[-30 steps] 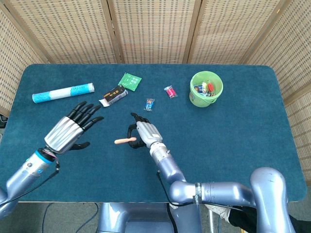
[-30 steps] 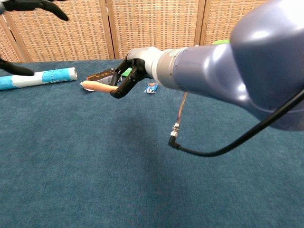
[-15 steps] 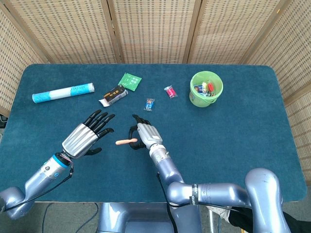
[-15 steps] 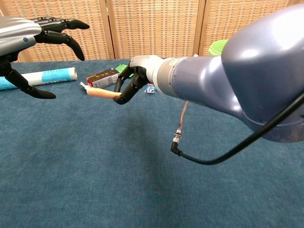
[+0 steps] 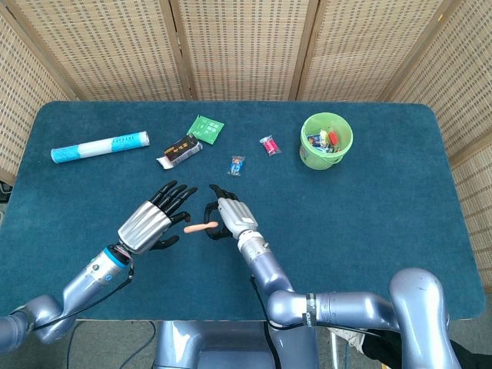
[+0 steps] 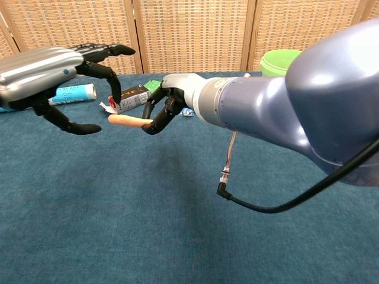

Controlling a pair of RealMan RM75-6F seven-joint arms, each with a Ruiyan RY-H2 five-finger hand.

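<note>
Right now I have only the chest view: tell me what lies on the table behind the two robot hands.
Observer: A red packet lies between the blue packet and the green bucket; your view misses it.
Operator: Noted. Right robot hand holds the sausage. Check the bucket's inside.
Observer: Several small packets lie in it.
Operator: Find the tube's far end.
Observer: The blue-and-white tube ends short of the table's left edge, beyond the left robot hand.
</note>
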